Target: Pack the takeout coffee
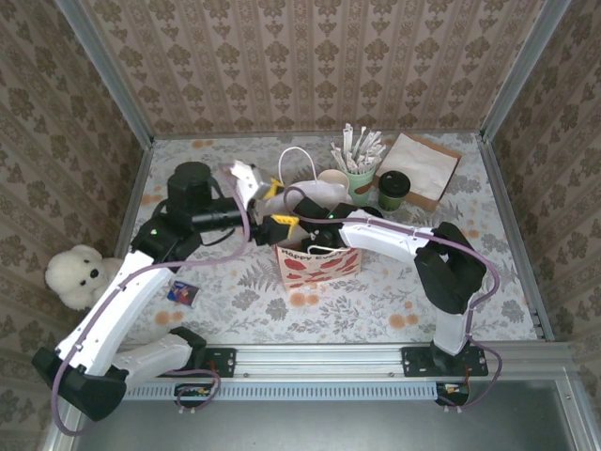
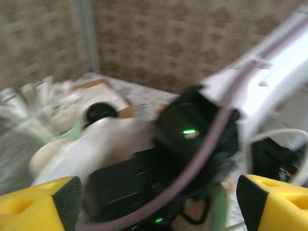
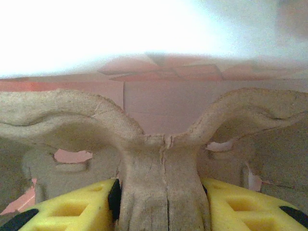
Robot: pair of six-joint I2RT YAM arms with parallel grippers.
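Observation:
The takeout coffee [image 1: 331,178], a small cup with a pale rim, stands just behind the gift bag [image 1: 317,262], beside a green cup of wrapped sticks [image 1: 360,178]. My right gripper [image 1: 282,227] reaches into the bag from the right. In the right wrist view it [image 3: 161,204] is part open around the middle ridge of a brown pulp cup carrier [image 3: 161,159], with the bag's pink inside behind it. My left gripper [image 1: 268,192] hovers at the bag's far left corner. It [image 2: 159,204] is open and holds nothing. The blurred view between its yellow fingers looks onto the right arm's black wrist [image 2: 192,134].
A dark cup with a black lid [image 1: 393,190] and a brown paper sheet [image 1: 419,169] lie at the back right. At the left edge sits a white teddy bear [image 1: 80,275], and a small blue packet [image 1: 182,293] lies near it. Patterned walls close in the table.

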